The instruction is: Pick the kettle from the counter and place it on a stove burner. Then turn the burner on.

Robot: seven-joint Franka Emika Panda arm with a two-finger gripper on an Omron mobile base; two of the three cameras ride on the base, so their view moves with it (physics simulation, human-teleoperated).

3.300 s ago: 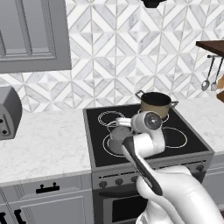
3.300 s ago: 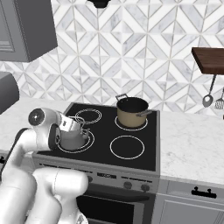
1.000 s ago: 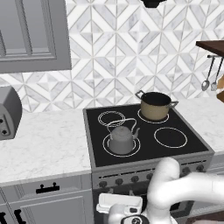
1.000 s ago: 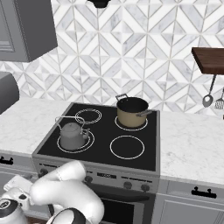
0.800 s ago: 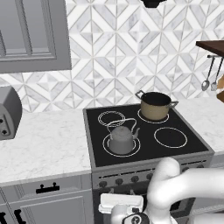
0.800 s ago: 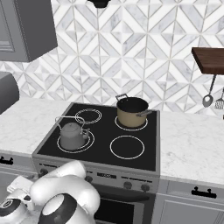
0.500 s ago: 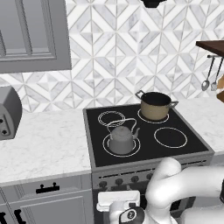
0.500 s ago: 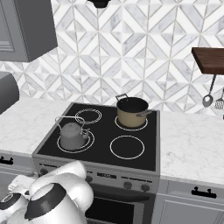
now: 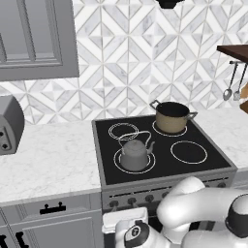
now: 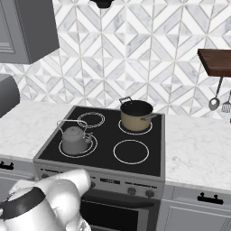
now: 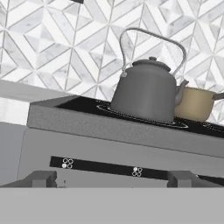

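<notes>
- The kettle (image 9: 133,153) stands upright on the stove burner (image 9: 118,166), the front-left ring of the black glass cooktop (image 9: 193,167); its spout points toward the tan pot (image 9: 171,116) on the back-right ring. From the right base camera the kettle (image 10: 74,139) sits the same way inside that burner ring (image 10: 92,146), well apart from the pot (image 10: 135,115).
- Compared with the earliest frames, where the arm reached over the cooktop with the hand at the kettle, the arm is now folded low in front of the oven — its white links bulk at the bottom of both base views.
- Over the last second the kettle and pot have not shifted; only the arm's low pose has changed slightly.
- The hand camera looks up from below the cooktop edge: the kettle (image 11: 146,89) rises above the stove's front rim, wire handle arched over its knobbed lid, the pot (image 11: 197,103) peeking out behind its spout.
- The stove's control panel (image 11: 109,168) lies just ahead, a dark strip with small white marks.
- The fingers (image 11: 37,178) show as two grey tips set far apart at the bottom of the hand view — spread, holding nothing.
- The white marbled surface (image 9: 48,160) lies left of the stove, a grey toaster (image 9: 9,124) at its far left.
</notes>
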